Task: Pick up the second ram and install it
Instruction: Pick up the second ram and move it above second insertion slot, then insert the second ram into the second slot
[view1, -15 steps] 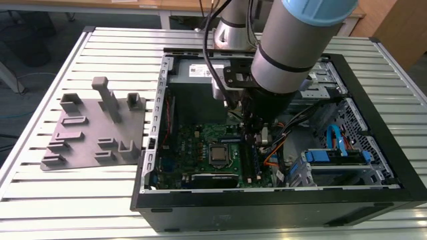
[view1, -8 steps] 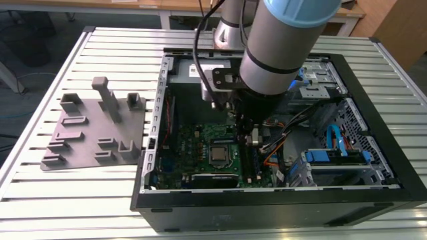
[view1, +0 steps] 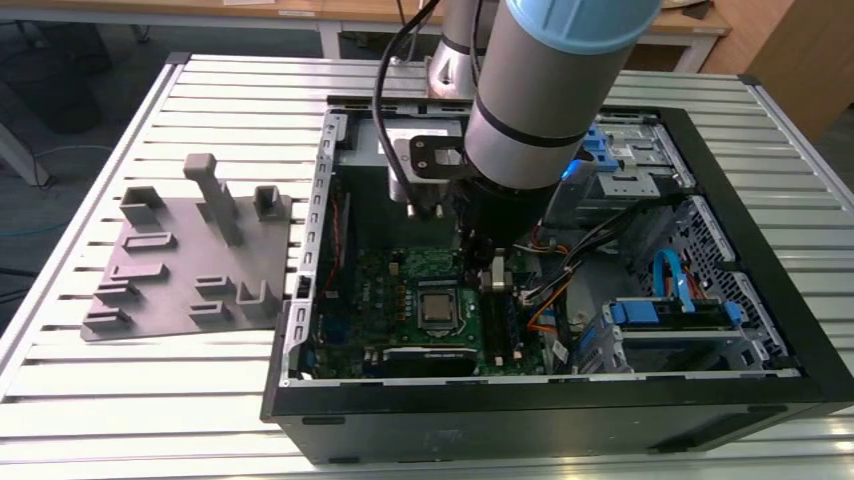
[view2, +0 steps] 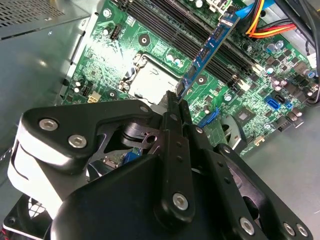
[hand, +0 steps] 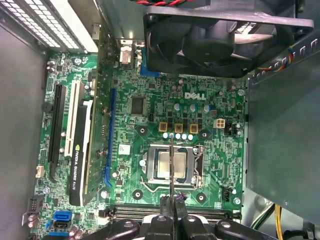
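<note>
1. Exterior view: the arm (view1: 547, 90) reaches down into the open computer case (view1: 534, 410), which sits on the slatted table (view1: 134, 400). Its lower end is over the green motherboard (view1: 400, 270). The grey moulded plate (view1: 174, 270) lies on the table just beside the case, on the exterior view's left.
2. Second wrist view: the gripper (view2: 176, 100) has its fingers together, clamped on one end of the second ram (view2: 210, 50). The stick juts out from the fingertips over the black memory slots (view2: 170, 25), near the CPU socket (view2: 147, 80). Can't tell whether it touches a slot.
3. First wrist view: the second ram (hand: 171, 165) shows edge-on as a thin line pinched in the gripper (hand: 172, 202), crossing in front of the CPU socket (hand: 160, 167). The black fan (hand: 220, 35) and the graphics card (hand: 82, 145) are to either side.
</note>
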